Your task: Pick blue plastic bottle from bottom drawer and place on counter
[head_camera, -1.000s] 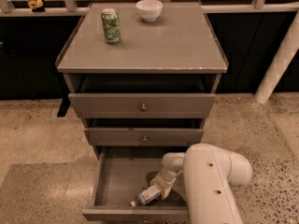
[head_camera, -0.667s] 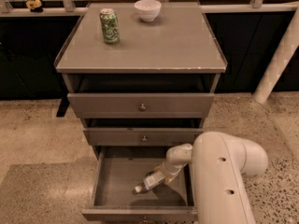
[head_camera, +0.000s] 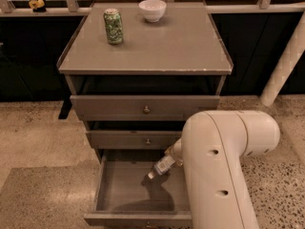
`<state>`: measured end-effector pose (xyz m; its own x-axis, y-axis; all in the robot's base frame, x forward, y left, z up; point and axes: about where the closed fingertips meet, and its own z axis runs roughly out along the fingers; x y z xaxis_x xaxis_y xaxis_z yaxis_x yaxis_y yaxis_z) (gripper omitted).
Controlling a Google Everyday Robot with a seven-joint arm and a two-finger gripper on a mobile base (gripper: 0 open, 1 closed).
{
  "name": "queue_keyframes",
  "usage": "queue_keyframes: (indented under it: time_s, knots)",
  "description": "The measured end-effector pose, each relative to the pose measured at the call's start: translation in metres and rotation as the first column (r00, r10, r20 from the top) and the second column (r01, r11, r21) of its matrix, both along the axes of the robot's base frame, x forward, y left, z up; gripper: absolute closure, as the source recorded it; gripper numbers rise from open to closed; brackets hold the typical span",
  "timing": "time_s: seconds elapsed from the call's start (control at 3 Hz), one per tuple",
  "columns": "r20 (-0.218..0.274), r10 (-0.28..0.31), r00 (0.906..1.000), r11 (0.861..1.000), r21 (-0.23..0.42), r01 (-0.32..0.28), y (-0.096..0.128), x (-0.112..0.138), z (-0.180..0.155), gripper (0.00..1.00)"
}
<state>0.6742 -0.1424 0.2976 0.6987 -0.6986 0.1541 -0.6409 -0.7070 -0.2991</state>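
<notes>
The blue plastic bottle (head_camera: pixel 162 166), clear with a pale label and a white cap, hangs tilted with its cap down-left, above the floor of the open bottom drawer (head_camera: pixel 123 191). Its shadow falls on the drawer floor. My gripper (head_camera: pixel 172 157) is shut on the bottle's upper end and is mostly hidden behind my white arm (head_camera: pixel 224 166), which covers the drawer's right side. The counter (head_camera: pixel 162 44) is the grey top of the cabinet above.
A green patterned can (head_camera: pixel 113 26) stands on the left of the counter and a white bowl (head_camera: pixel 152 10) at the back. The top drawer (head_camera: pixel 145 108) and middle drawer (head_camera: pixel 138 140) are slightly pulled out. A white post (head_camera: pixel 286 61) leans at the right.
The bottle has risen from the drawer floor, held in my gripper, and now hangs higher near the middle drawer's front. My arm has lifted with it.
</notes>
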Motion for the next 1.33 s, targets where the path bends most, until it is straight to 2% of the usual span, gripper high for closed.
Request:
queue_keyframes:
  time_s: [0.33, 0.67, 1.0, 1.33]
  knots:
    - [-0.002, -0.007, 1.0, 1.0, -0.01, 0.007, -0.005, -0.003, 0.005, 1.0]
    - [0.051, 0.012, 0.9986, 0.997, -0.072, -0.009, -0.023, 0.003, 0.044, 1.0]
    - [0.124, -0.004, 0.9923, 0.984, -0.179, 0.026, -0.077, 0.005, 0.114, 1.0]
    - [0.182, -0.092, 0.9789, 0.958, -0.253, 0.137, -0.133, -0.021, 0.178, 1.0]
